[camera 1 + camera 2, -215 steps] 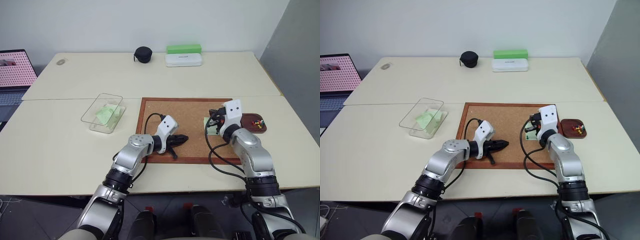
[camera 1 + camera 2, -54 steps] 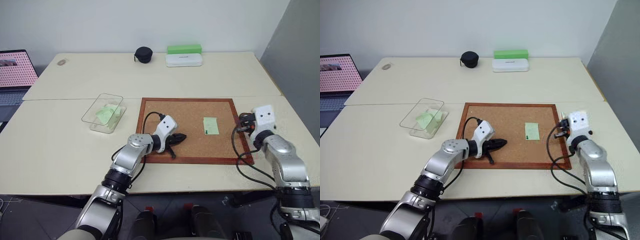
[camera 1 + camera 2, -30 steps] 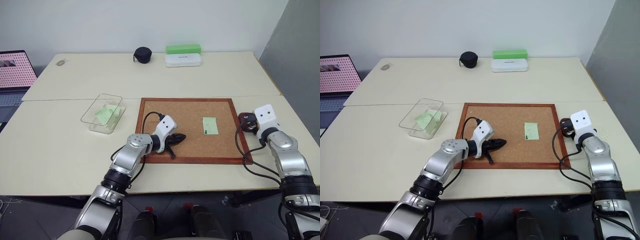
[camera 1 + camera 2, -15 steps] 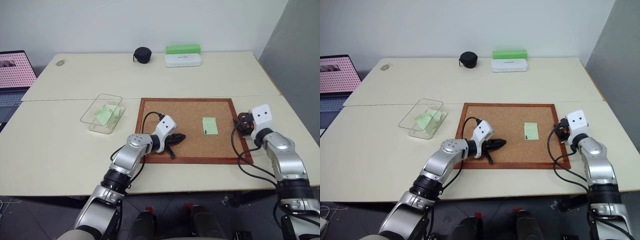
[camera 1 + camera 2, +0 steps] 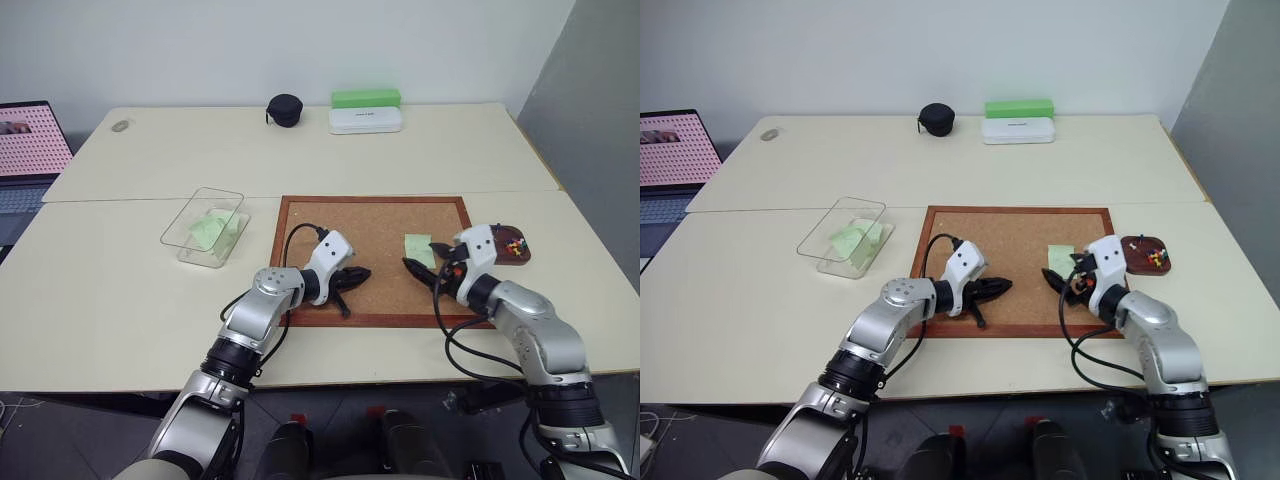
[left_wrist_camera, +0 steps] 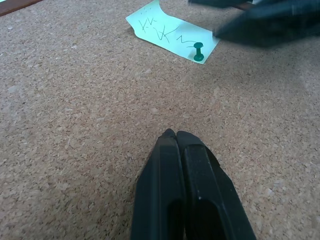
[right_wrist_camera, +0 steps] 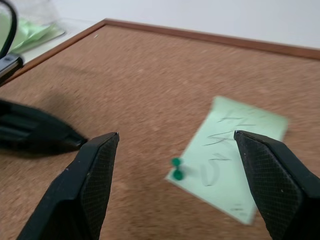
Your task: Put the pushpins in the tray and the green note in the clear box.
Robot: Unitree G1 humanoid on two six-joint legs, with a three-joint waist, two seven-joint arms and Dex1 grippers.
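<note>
right gripper [image 5: 428, 262] sits over the right part of the cork board [image 5: 350, 215] in the left eye view, jaws spread wide and empty, tips just beside the green note [image 5: 416, 247]. left gripper [image 5: 358, 276] rests low on the board's left part, fingers pressed together, holding nothing. tray [image 5: 512, 253] is on the table just off the board's right edge with several pushpins [image 5: 514, 243] already in it; clear box [image 5: 205, 226] is well to the left with pale green slips inside. right eye view gives the same layout, note [image 5: 1061, 258] partly covered by the right wrist. left wrist view: closed fingertips [image 6: 172, 137] lie on bare cork, note [image 6: 171, 35] ahead, one corner curled up, a green pushpin [image 6: 199, 51] stuck through its near corner, right gripper's dark fingers just beyond it. right wrist view: open fingers [image 7: 95, 165] frame the note [image 7: 234, 150], and the green pin [image 7: 176, 168] at the note's corner lies between them, not touched. my read: step in hand is pulling that last pin. next move calls for lowering onto the pin head, centring it between the tips, closing, lifting straight up. note stays pinned until then; risk is nipping paper with the pin.
</note>
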